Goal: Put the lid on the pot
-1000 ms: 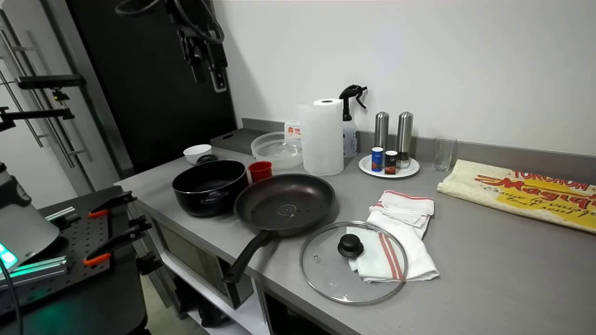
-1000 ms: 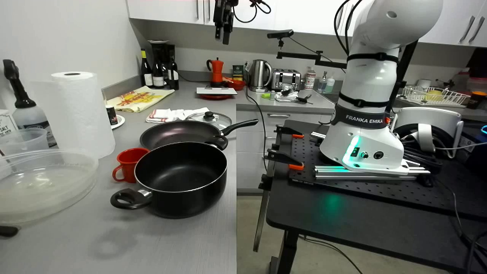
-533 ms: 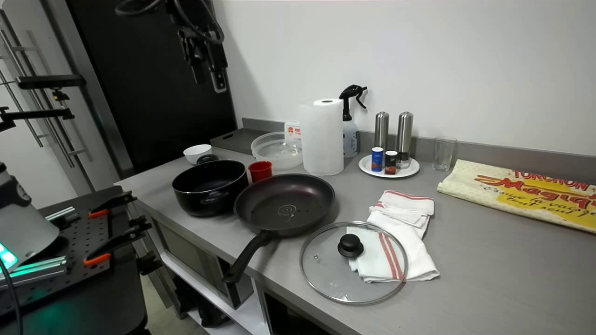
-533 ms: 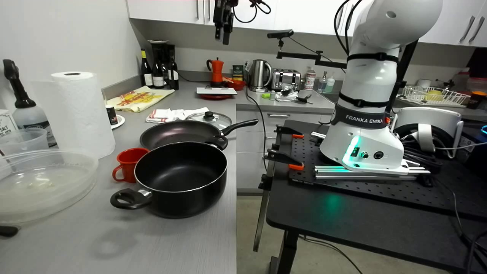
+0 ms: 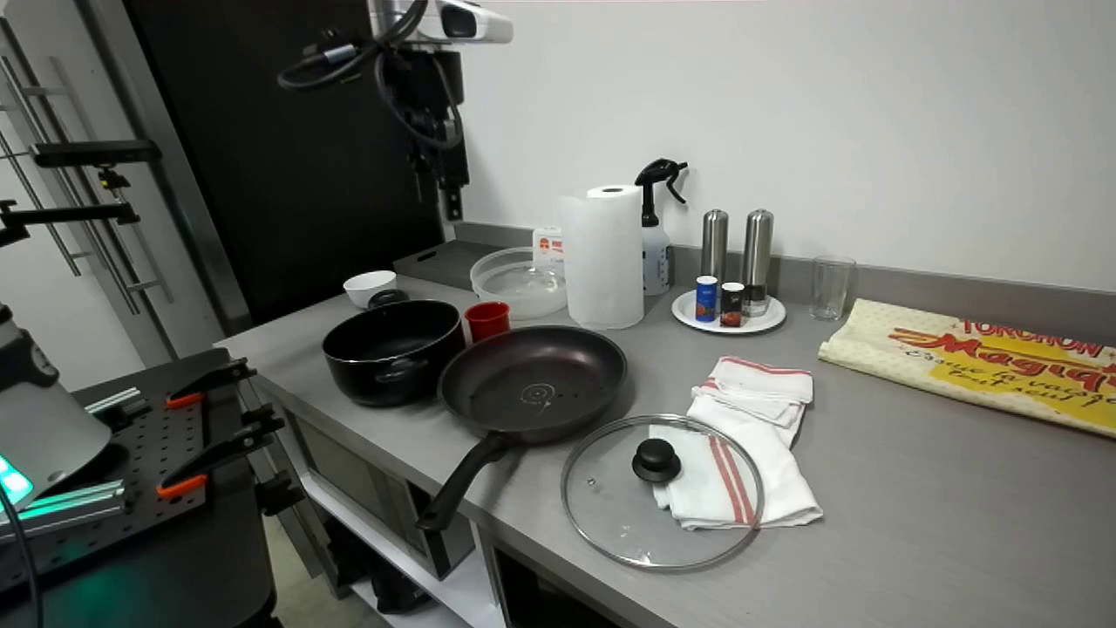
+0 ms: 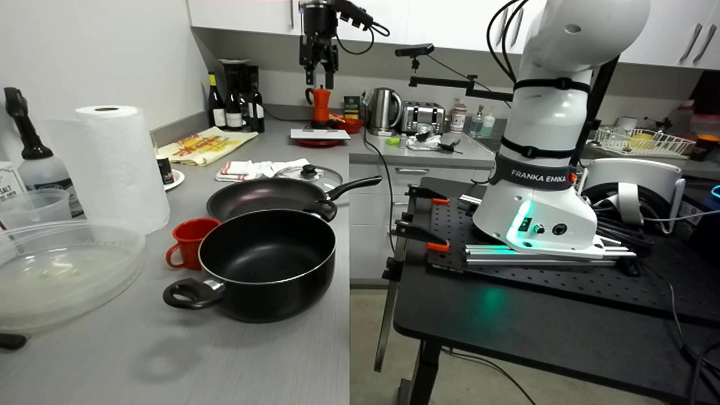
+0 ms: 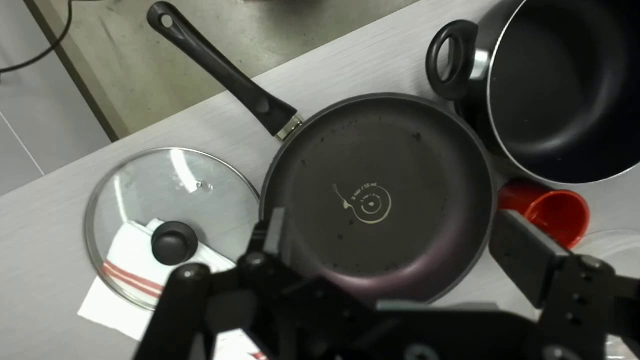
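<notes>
The lid is a clear glass disc with a metal rim and a black knob. It lies flat on the counter, partly over a striped towel, in both exterior views (image 5: 656,460) (image 6: 308,172) and at the left of the wrist view (image 7: 174,243). The pot, black and deep with side handles, stands uncovered in both exterior views (image 5: 392,366) (image 6: 270,264) and at the upper right of the wrist view (image 7: 560,95). My gripper (image 5: 439,201) hangs high above the counter, pointing down. It is open and empty, its fingers (image 7: 397,239) wide apart above the frying pan.
The frying pan (image 7: 370,170) sits between pot and lid, its handle past the counter edge. A red mug (image 5: 487,321) stands beside pot and pan. A paper towel roll (image 5: 606,262), spray bottle (image 5: 656,257), clear plastic container (image 5: 520,283) and plate of shakers (image 5: 745,324) stand behind.
My gripper has come down and moved right in an exterior view; it has also turned, so both fingers now show apart. The lid, pot and pan have not moved.
</notes>
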Robot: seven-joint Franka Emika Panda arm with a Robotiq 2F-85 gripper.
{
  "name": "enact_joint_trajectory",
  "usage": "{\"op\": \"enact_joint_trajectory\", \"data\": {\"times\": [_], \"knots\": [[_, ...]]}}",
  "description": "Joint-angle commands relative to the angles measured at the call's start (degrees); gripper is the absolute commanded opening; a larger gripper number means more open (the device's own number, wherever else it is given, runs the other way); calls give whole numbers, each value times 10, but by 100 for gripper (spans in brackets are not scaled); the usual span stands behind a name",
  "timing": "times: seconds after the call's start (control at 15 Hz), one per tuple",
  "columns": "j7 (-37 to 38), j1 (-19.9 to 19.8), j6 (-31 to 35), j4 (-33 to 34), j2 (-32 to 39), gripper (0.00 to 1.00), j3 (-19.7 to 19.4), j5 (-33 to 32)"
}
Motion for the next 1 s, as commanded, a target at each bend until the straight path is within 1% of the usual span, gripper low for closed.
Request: {"op": "enact_joint_trajectory", "data": {"times": [0.0,0.2,0.4,0.93], "knots": [[63,-24,-4,91,115,100,14,9],[117,-40,-11,156,196,100,16,11],[154,-57,-24,218,266,100,18,19],[217,-111,-97,392,426,100,25,63]]}}
